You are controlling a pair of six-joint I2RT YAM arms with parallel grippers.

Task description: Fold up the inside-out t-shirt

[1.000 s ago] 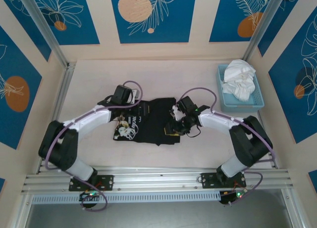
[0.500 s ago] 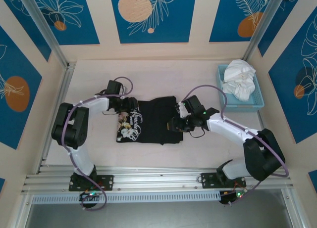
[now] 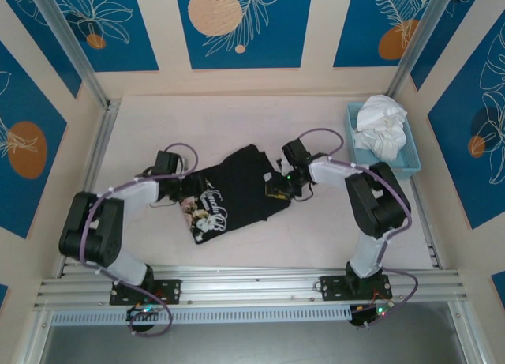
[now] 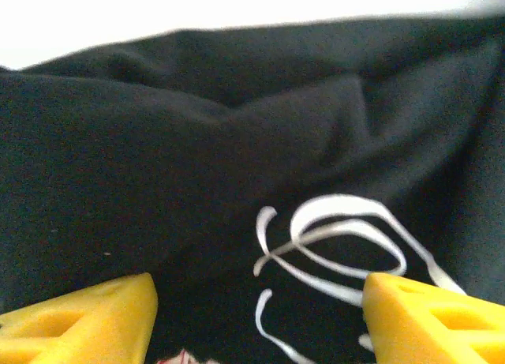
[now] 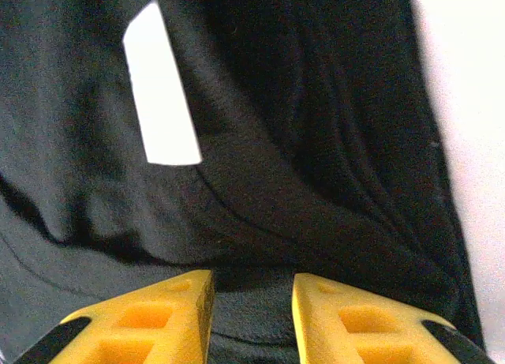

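rail [image 3: 252, 279]: running across the bottom of the top view, carrying both arm bases.
table [image 3: 331, 238]: bearing the garment at mid-frame.
left gripper [image 4: 259, 305]: standing open, yellow fingers wide apart and closing on nothing; hanging low over the cloth's left edge, left of centre in the top view.
right gripper [image 5: 252, 291]: standing part open over the black cloth, with nothing pinched between its fingers; sitting at the cloth's right edge, just right of centre in the top view.
inside-out t-shirt [image 3: 237, 186]: lying at the centre of the top view between the two grippers; gathered into a compact, roughly rectangular slab, skewed with one corner pointing toward the upper middle of the frame.
floral print patch [image 3: 207, 216]: showing at the lower left corner of the slab.
white lettering [image 4: 339, 242]: looping across the lower middle of the left wrist view, between the open fingers.
white label [image 5: 162, 91]: lying flat on the cloth, upper left of the right wrist view.
handling: likely behaving as light, limp and unbreakable; sagging and creasing wherever unsupported; layers probably sliding over one another if dragged.
hold: probably best pinching through all layers at an outer edge or corner, one gripper on each side; risking unfolding if catching the top layer alone.
blue basket [image 3: 353, 155]: sitting at the upper right of the top view, well apart from the slab.
white garment [image 3: 381, 125]: heaping inside the basket, not belonging to the job.
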